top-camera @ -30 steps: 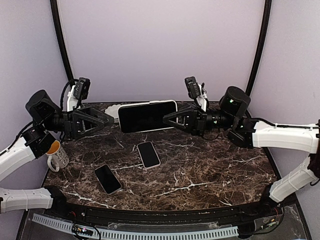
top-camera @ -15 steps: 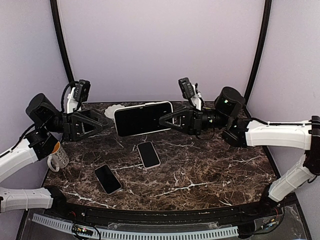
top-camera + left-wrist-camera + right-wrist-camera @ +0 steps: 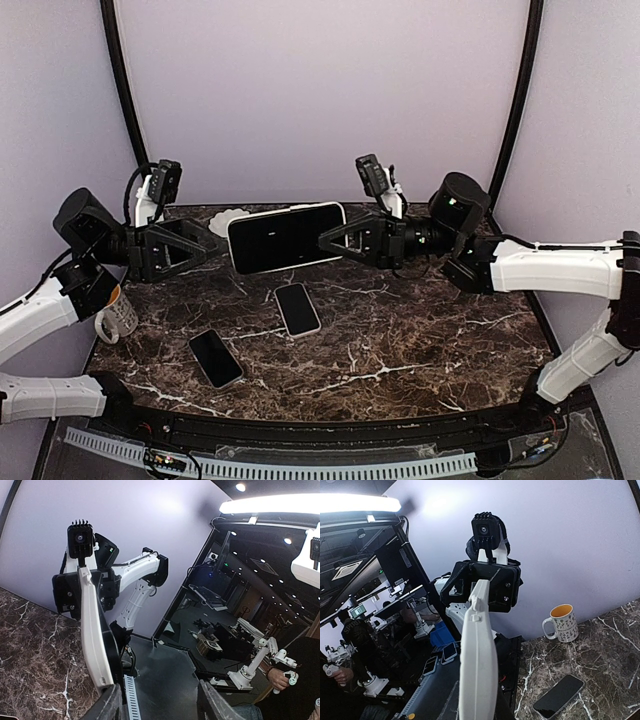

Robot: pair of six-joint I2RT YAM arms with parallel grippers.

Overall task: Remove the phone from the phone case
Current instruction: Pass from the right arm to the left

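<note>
Your right fingers (image 3: 330, 241) are clamped on the right end of the phone case (image 3: 290, 207). The phone (image 3: 285, 238) sits inside it, held on edge above the far bench (image 3: 420, 340). Your left fingers (image 3: 205, 243) stand partly open just beside its left end, gripping nothing.

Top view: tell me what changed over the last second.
The right hand, shut on the cased phone, carried it a little to the left, toward the left arm. The left hand, open, stayed nearly still. Nothing was newly gripped or let go. The middle phone, the near phone and the mug stayed put.
</note>
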